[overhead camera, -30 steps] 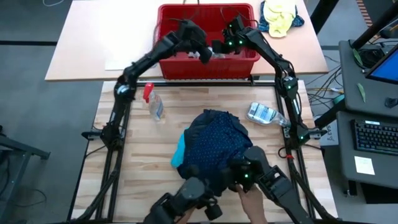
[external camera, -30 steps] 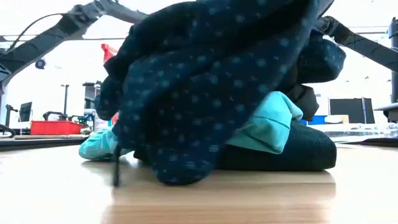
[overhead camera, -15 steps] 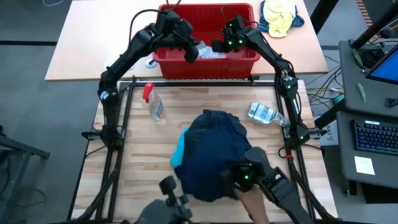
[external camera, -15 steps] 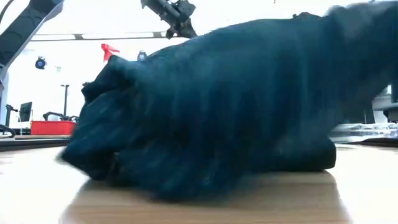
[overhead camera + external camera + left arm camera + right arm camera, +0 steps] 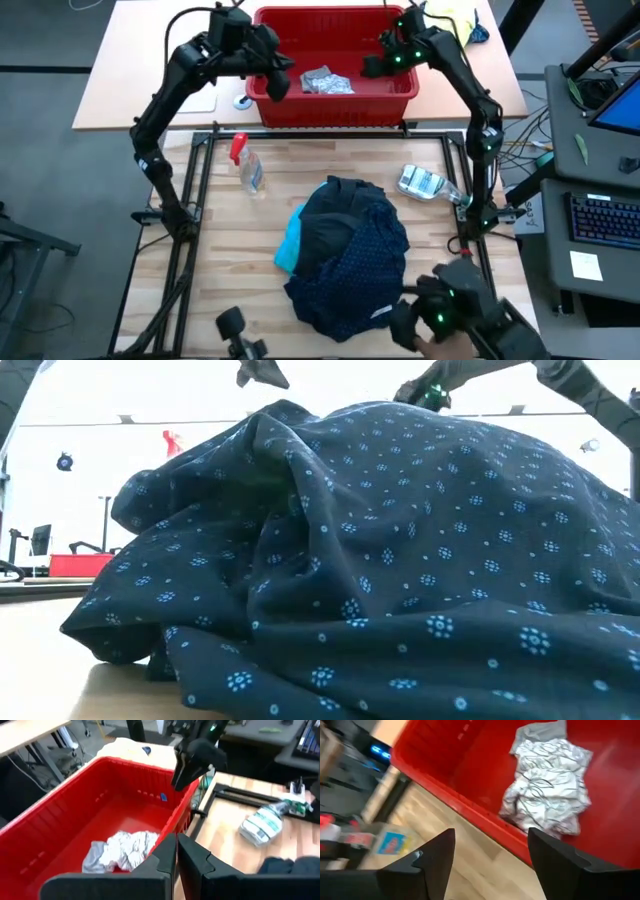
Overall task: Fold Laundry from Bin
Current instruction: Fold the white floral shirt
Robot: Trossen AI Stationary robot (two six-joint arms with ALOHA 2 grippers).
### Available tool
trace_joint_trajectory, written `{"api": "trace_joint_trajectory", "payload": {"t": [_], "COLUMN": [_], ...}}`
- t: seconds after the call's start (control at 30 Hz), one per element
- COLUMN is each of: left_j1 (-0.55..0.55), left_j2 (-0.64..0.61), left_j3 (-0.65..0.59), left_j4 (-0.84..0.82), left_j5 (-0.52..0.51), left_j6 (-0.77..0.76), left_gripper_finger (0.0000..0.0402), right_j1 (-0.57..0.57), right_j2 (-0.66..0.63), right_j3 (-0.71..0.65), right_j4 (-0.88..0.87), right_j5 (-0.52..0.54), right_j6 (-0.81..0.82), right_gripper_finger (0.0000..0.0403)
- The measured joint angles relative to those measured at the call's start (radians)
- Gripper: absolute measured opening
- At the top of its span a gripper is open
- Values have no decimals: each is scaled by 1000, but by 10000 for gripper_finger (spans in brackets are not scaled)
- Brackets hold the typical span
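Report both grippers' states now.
Left gripper: closed, empty, above the bin.
Right gripper: open, empty, above the bin's rim.

One garment (image 5: 327,81) in bin (image 5: 335,101), pile (image 5: 345,255) on table (image 5: 230,230)

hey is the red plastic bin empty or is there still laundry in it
Not empty: the red plastic bin still holds one crumpled light grey garment.

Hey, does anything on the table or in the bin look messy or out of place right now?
Yes: the laundry lies in a crumpled, unfolded heap mid-table, and a clear bottle lies tipped on its side beside it.
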Motion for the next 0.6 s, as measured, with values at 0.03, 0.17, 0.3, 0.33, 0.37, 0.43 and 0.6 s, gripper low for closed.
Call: {"api": "trace_joint_trajectory", "payload": {"t": [0.03,0.17,0.3,0.33,0.37,0.43,0.6], "left_j1": [0,-2,-1,-3,-5,-7,-5], "left_j2": [-6,-49,-116,-129,-142,-167,-227], "left_j3": [-1,-3,-1,-1,-1,-2,-1], "left_j4": [-14,-31,-24,-24,-25,-28,-29], "left_j5": [0,2,1,1,1,2,-2], "left_j6": [0,-10,-18,-19,-24,-41,-79], "left_gripper_finger": [0,0,0,0,0,0,0], "right_j1": [13,54,60,58,52,41,11], "right_j2": [-13,-50,-39,-27,-12,22,129], "right_j3": [-1,-2,-1,-1,-1,-1,-1], "right_j4": [-6,39,106,131,153,190,267], "right_j5": [34,137,173,176,176,172,176], "right_j6": [-8,-19,5,26,33,51,50], "right_gripper_finger": [239,231,222,222,222,227,254]}}
